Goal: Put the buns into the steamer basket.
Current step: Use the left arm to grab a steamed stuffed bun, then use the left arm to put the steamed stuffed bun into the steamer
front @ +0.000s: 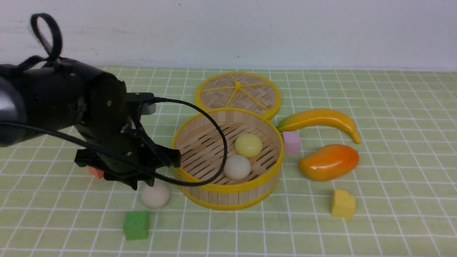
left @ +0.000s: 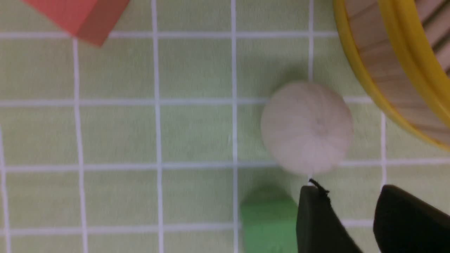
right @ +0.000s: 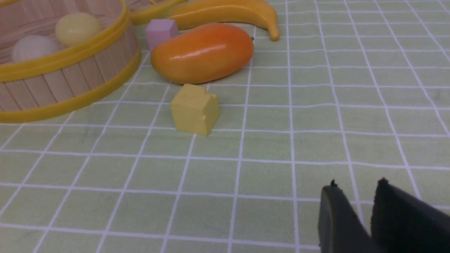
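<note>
The left arm (front: 53,100) stretched in from 9 o'clock in the front view, its wrist (front: 107,117) bent downward. The left gripper (left: 349,192) hung with fingers (left: 316,221) well apart and empty. The right gripper (right: 355,188) sat raised above the table, fingers (right: 400,218) narrowly parted, holding nothing.

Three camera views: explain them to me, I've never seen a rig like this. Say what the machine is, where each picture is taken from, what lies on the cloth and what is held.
This is a robot with two arms, each ending in a pincer. The front view looks forward from between the arms; only the left arm shows there. The other two views come from cameras on the wrists. On the checked cloth stands a steamer basket holding a yellow bun and an off-white bun; a third bun lies outside it, near the left pincer. Around are the lid, a banana, a mango and coloured blocks. The left pincer and the right pincer are open and hold nothing.
</note>
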You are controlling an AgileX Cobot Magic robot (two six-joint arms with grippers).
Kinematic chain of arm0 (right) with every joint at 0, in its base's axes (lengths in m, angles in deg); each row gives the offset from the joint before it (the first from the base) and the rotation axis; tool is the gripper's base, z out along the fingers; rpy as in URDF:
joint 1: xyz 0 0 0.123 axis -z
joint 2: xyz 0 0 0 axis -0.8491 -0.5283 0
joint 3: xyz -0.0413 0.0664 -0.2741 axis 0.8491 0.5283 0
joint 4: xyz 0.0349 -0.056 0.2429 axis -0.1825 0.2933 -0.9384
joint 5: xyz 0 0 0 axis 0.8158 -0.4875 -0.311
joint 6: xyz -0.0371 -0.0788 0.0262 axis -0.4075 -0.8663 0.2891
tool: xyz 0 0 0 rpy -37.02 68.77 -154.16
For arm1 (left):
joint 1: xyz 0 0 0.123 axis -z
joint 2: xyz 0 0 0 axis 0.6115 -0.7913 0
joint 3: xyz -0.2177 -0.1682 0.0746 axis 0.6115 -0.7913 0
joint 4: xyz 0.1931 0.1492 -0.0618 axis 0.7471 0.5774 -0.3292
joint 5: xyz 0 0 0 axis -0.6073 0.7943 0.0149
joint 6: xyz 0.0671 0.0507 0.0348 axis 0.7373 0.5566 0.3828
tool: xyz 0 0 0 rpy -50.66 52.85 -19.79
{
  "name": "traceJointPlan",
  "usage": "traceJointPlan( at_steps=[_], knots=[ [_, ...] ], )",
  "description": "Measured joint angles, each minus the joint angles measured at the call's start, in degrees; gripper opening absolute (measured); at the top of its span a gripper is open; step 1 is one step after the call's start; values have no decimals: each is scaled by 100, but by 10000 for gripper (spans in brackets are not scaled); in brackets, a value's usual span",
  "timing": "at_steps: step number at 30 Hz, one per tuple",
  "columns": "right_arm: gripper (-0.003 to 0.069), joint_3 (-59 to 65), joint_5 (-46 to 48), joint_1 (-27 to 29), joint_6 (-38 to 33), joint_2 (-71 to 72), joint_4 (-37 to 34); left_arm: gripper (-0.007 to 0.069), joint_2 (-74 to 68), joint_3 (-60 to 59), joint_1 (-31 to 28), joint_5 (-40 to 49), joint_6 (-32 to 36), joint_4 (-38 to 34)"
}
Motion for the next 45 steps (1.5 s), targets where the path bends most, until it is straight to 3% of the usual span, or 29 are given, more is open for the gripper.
traceJointPlan(
  at_steps=[24,30,33,45],
  knots=[
    [195,0,0,0,0,0,2,232,-861,51,0,-712,-271,68],
    [201,0,0,0,0,0,2,129,-967,51,0,-736,-271,63],
    [206,0,0,0,0,0,2,-1,-967,72,0,-736,-271,74],
    [214,0,0,0,0,0,2,-12,-357,138,0,-190,-218,69]
  ],
)
